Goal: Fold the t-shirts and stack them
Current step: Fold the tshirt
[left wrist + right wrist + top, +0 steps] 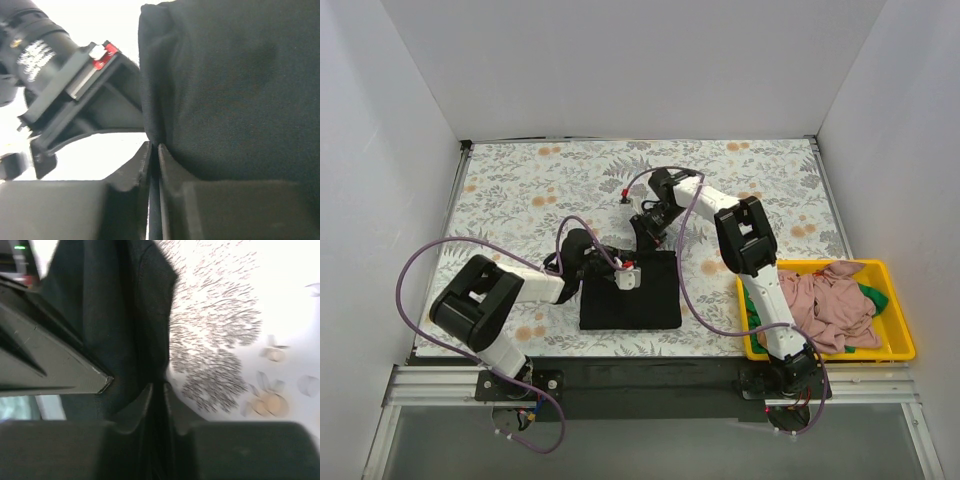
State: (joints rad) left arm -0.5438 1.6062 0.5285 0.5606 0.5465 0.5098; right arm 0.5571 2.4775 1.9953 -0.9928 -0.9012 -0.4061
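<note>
Overhead view, wrist views sharing black t-shirt (230, 85)

Looking down on a floral tablecloth (520, 190) spread flat over the whole table: grey leaves and small orange blossoms on white. Up close from the right wrist, the same print, feathery grey sprigs and a couple of orange blooms, rather washed out by the light. Over at the near right corner, a yellow bin (898, 335), rectangular, low-walled, set right at the cloth's edge. Boxed in by plain white walls (640, 70) on three sides. Along the near edge, a black strip (650, 375), then a metal rail (650, 397).
</note>
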